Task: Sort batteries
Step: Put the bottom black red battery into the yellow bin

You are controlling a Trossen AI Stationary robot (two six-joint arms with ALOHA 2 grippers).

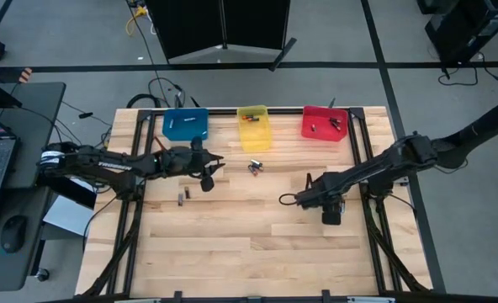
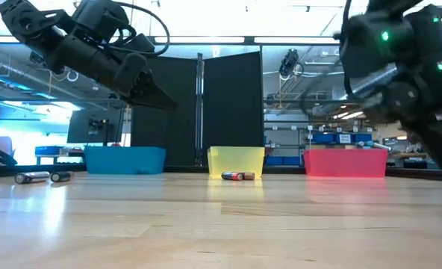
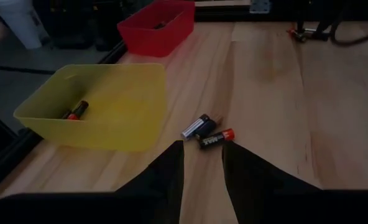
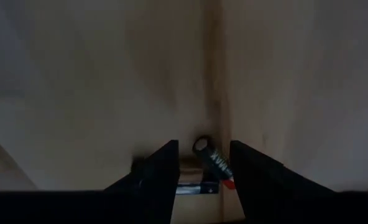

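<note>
Three batteries (image 3: 207,132) lie close together on the wood in front of the yellow bin (image 1: 254,126): one silvery-blue, one dark with a coppery end, one black with a red end. My left gripper (image 3: 202,163) hangs open just short of them, slanting slightly down, and touches nothing. Two more batteries (image 1: 182,198) lie near the left arm. My right gripper (image 4: 202,165) points steeply down at the table's right half (image 1: 309,192), open. A black battery with a red end (image 4: 212,160) sits tilted between its fingers. A silvery object lies beneath it. My right gripper has the black battery between its fingers, which come from above. The battery's red end (image 4: 229,182) lies against one finger (image 4: 249,171). I cannot tell whether the fingers touch it. My left gripper touches nothing.
A blue bin (image 1: 185,124), the yellow bin and a red bin (image 1: 325,123) stand in a row along the far edge. The yellow bin holds two batteries (image 3: 75,110), and the red bin holds some too. Black frame rails run along the table's sides. Bare wood fills the near half.
</note>
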